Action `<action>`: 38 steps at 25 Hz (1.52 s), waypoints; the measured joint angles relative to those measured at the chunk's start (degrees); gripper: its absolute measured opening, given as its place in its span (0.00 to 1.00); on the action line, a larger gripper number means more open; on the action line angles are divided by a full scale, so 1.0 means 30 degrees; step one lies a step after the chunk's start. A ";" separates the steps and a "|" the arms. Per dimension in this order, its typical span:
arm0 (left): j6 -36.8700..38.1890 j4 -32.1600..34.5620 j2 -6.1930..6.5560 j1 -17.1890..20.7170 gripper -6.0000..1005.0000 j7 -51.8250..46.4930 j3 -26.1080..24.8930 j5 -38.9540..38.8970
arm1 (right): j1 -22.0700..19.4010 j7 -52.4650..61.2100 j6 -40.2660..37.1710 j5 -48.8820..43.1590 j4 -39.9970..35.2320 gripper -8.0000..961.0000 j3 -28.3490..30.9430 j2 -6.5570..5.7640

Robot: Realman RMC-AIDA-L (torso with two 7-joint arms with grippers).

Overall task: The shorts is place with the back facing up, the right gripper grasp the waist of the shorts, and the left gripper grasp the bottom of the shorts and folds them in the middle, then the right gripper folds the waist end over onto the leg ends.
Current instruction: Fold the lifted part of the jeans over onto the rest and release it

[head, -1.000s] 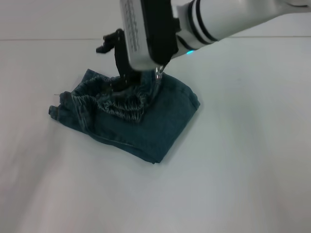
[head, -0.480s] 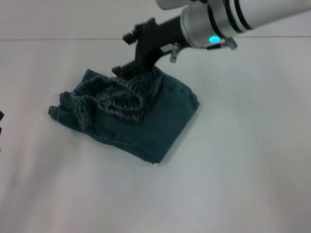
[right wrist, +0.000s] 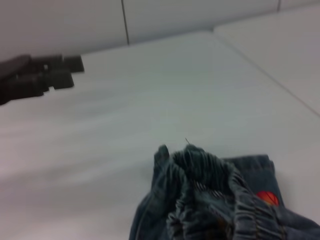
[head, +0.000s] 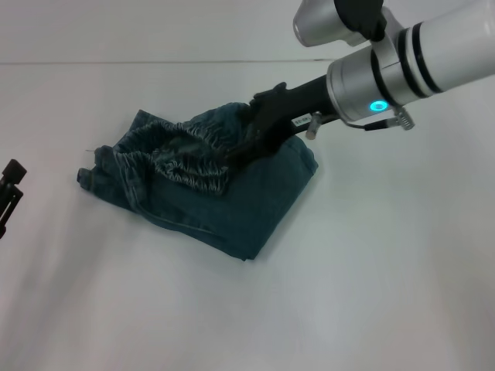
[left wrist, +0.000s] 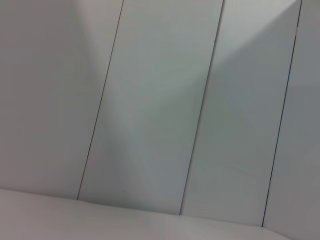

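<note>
White table [head: 371, 278], crumpled shorts [head: 232, 201]

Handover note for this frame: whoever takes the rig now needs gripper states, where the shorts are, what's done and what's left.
Right gripper: low over the shorts, beside the waist; open, holding no cloth.
Left gripper: off at the table's left edge, clear of the shorts.
Shorts: crumpled bundle on the table, waist lying on top.
Done: no folds made yet.
Left: spread the shorts out and make both folds.

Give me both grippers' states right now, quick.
Right gripper: over the crumpled shorts by the waist; open.
Left gripper: off at the table's left edge, nothing visibly held; cannot be told.
</note>
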 joint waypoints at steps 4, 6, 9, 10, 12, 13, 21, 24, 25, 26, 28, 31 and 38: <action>0.0142 -0.0140 -0.0017 0.0120 0.49 -0.0038 0.0002 0.0050 | 0.0487 0.2460 -0.1090 -0.2821 -0.1583 0.95 -0.0123 0.0056; 0.0169 -0.0159 -0.0027 0.0170 0.57 -0.0041 0.0037 0.0070 | 0.1092 0.3541 -0.1689 -0.4238 -0.1963 0.95 -0.0360 0.0138; 0.0227 -0.0251 -0.0053 0.0223 0.69 -0.0223 0.0094 0.0359 | 0.1984 0.4456 -0.2509 -0.5011 -0.1929 0.95 -0.0993 0.0219; 0.0234 -0.0257 -0.0052 0.0228 0.73 -0.0283 0.0102 0.0440 | 0.2180 0.4590 -0.2583 -0.5041 -0.1922 0.95 -0.1327 0.0260; 0.0234 -0.0257 -0.0046 0.0230 0.74 -0.0314 0.0104 0.0487 | 0.2391 0.4810 -0.2512 -0.5103 -0.1897 0.95 -0.2032 0.0312; 0.0233 -0.0258 -0.0044 0.0218 0.74 -0.0325 0.0107 0.0492 | 0.2429 0.4931 -0.2378 -0.5127 -0.1890 0.95 -0.2406 0.0319; 0.0210 -0.0524 -0.0010 -0.0524 0.75 -0.0675 0.0610 0.0494 | 0.1673 0.5190 -0.1863 -0.6384 -0.2020 0.95 -0.3654 0.0326; 0.0197 -0.0719 -0.0006 -0.0630 0.74 -0.0669 0.0642 0.0493 | 0.1610 0.5223 -0.1127 -0.6718 -0.2062 0.95 -0.4294 0.0355; 0.0156 -0.0721 -0.0006 -0.0606 0.74 -0.0650 0.0646 0.0494 | 0.1608 0.5211 -0.0763 -0.6701 -0.2089 0.95 -0.4720 0.0386; 0.0107 -0.0722 -0.0006 -0.0569 0.74 -0.0628 0.0645 0.0493 | 0.1609 0.5217 -0.0471 -0.6685 -0.2167 0.95 -0.5175 0.0403; 0.0010 -0.0722 -0.0006 -0.0530 0.74 -0.0592 0.0645 0.0493 | 0.1625 0.5260 -0.0055 -0.6614 -0.2349 0.95 -0.5893 0.0446; -0.0006 -0.0724 -0.0006 -0.0521 0.74 -0.0578 0.0664 0.0493 | 0.1782 0.5214 0.0164 -0.6495 -0.2433 0.95 -0.6221 0.0501; -0.0169 -0.0720 -0.0006 -0.0466 0.74 -0.0566 0.0668 0.0492 | 0.1860 0.4879 0.0750 -0.5929 -0.2877 0.94 -0.6689 0.0526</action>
